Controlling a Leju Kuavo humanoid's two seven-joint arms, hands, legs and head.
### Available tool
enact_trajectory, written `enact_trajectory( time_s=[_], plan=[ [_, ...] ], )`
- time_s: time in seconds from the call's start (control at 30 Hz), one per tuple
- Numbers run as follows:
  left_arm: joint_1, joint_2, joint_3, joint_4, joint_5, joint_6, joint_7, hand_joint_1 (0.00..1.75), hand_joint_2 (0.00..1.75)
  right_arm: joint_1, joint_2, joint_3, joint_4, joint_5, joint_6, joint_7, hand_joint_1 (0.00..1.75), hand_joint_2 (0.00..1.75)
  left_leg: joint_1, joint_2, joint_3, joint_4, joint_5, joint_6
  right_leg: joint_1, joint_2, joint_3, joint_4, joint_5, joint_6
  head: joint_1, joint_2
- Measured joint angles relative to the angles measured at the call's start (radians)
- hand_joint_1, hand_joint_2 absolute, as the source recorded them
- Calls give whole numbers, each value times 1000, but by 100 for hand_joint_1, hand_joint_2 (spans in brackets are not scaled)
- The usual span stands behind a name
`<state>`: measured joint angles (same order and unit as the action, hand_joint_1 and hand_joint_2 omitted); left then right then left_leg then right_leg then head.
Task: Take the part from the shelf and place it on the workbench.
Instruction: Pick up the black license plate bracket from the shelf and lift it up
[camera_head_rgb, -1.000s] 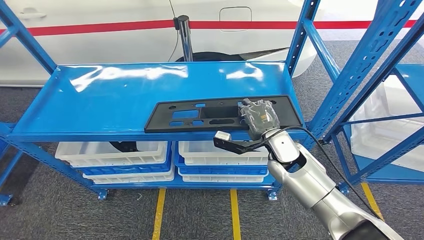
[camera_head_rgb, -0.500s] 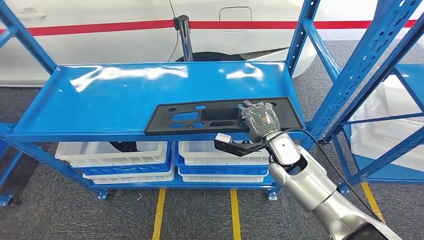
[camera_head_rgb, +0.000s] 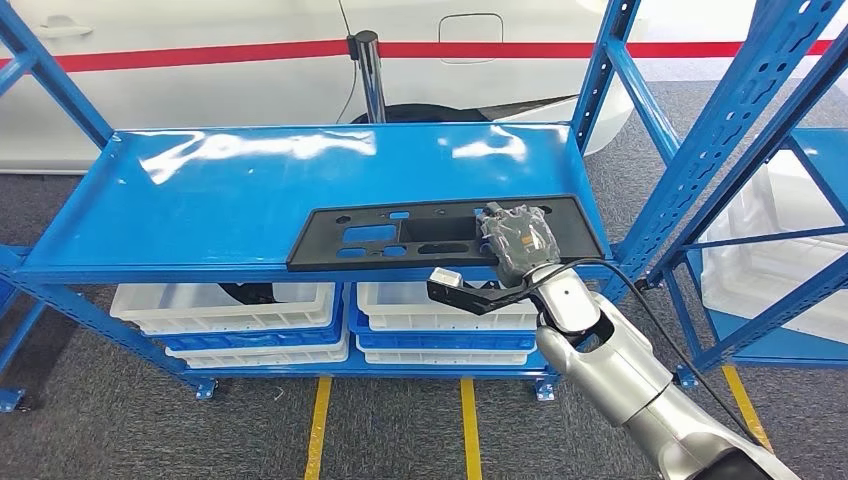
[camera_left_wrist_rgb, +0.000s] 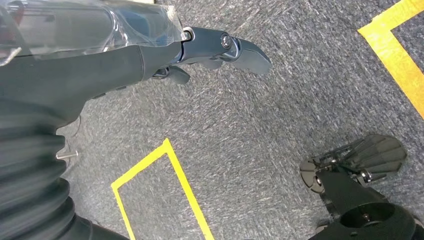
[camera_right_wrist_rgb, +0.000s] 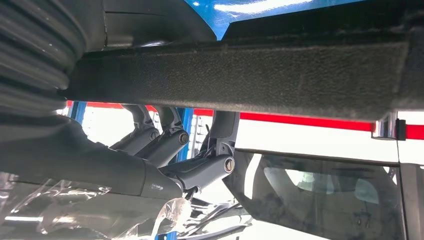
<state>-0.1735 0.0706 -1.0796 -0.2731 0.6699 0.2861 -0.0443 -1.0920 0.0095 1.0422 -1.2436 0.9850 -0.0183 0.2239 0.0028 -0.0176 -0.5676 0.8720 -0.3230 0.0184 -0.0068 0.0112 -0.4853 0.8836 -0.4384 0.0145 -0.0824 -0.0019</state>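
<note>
A long flat black part (camera_head_rgb: 400, 235) with several cut-outs lies on the blue shelf (camera_head_rgb: 230, 200), along its front edge at the right. My right hand (camera_head_rgb: 515, 240), wrapped in clear film, lies over the part's right portion and grips it there. In the right wrist view the part's textured black edge (camera_right_wrist_rgb: 250, 75) crosses the picture, with my right hand's dark fingers (camera_right_wrist_rgb: 165, 150) curled close against it. My left hand (camera_left_wrist_rgb: 150, 55) hangs over grey carpet with its fingers loosely apart and nothing in it.
White bins (camera_head_rgb: 230, 305) fill the shelf level below. A white car (camera_head_rgb: 200, 80) stands behind the shelf, with a red barrier belt in front of it. Blue uprights (camera_head_rgb: 720, 130) of a second rack rise at the right. Yellow tape lines (camera_head_rgb: 318, 430) mark the carpet in front.
The black part has slid slightly toward the shelf's front edge and to the left, with my right hand on it. The camera has not moved.
</note>
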Motion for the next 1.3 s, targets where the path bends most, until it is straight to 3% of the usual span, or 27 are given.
enact_trajectory(
  time_s=[0.5, 0.77, 0.83, 0.93, 0.97, 1.0, 1.03, 1.1, 1.17, 1.23, 1.3],
  plan=[
    [-1, 0, 0, 0, -28, -34, -16, 0, 175, 37, -21, -39, -34, 68, -96, -6, 175, 175, -1, 0, 0, 1, -1, 1, 0, 0, 0, 0, 0, 0, 0, 0],
    [-3, 6, 0, 0, -41, -43, -12, 0, 175, 48, -25, -55, -61, 82, -107, -11, 175, 175, -3, 1, 3, 4, -6, 20, -7, 0, 5, 0, -6, 14, 0, 0],
    [-7, 6, 0, 0, -42, -44, -12, 0, 175, 49, -26, -62, -68, 83, -108, -13, 175, 175, 4, 3, 9, -5, 0, 26, -7, -1, -10, 42, -39, 23, 0, 0],
    [-11, 6, 0, 0, -43, -46, -10, 0, 175, 54, -28, -66, -75, 84, -111, -15, 175, 175, 8, 6, 12, -8, 1, 30, -12, -2, -107, 251, -142, 35, 0, 0],
    [-11, 6, 0, 0, -43, -46, -9, 0, 175, 58, -30, -66, -76, 84, -111, -15, 175, 175, 10, 7, 12, -8, 1, 29, -15, -2, -135, 306, -157, 40, 0, 0],
    [-11, 6, 0, 0, -43, -46, -8, 0, 175, 63, -32, -66, -76, 84, -111, -16, 175, 175, 14, 7, 12, -8, 2, 28, -19, -3, -145, 322, -149, 45, 0, 0],
    [-11, 6, 0, 0, -44, -46, -7, 0, 175, 67, -33, -66, -77, 84, -111, -16, 175, 175, 18, 7, 12, -8, 2, 25, -24, -4, -134, 296, -122, 50, 0, 0],
    [-12, 6, 0, 0, -44, -47, -4, 0, 175, 69, -35, -67, -81, 85, -111, -16, 175, 175, 27, 7, 11, -7, 4, 13, -35, -7, -67, 156, -47, 60, 0, 0],
    [-13, 7, 0, 0, -45, -46, -2, 0, 175, 66, -35, -69, -86, 86, -111, -17, 175, 175, 30, 7, 9, -7, 9, -6, -39, -4, -10, 40, -2, 62, 0, 0],
    [-13, 7, 0, 0, -46, -45, 1, 0, 175, 65, -35, -70, -89, 86, -111, -17, 175, 175, 32, 6, 8, -16, 20, -26, -33, 2, -3, 10, 10, 49, 0, 0],
    [-12, 6, 0, 0, -49, -44, 3, 0, 175, 64, -35, -71, -91, 86, -111, -18, 175, 175, 37, 8, 1, -14, 15, -41, -34, 1, -12, 3, 22, 26, 0, 0]
  ],
)
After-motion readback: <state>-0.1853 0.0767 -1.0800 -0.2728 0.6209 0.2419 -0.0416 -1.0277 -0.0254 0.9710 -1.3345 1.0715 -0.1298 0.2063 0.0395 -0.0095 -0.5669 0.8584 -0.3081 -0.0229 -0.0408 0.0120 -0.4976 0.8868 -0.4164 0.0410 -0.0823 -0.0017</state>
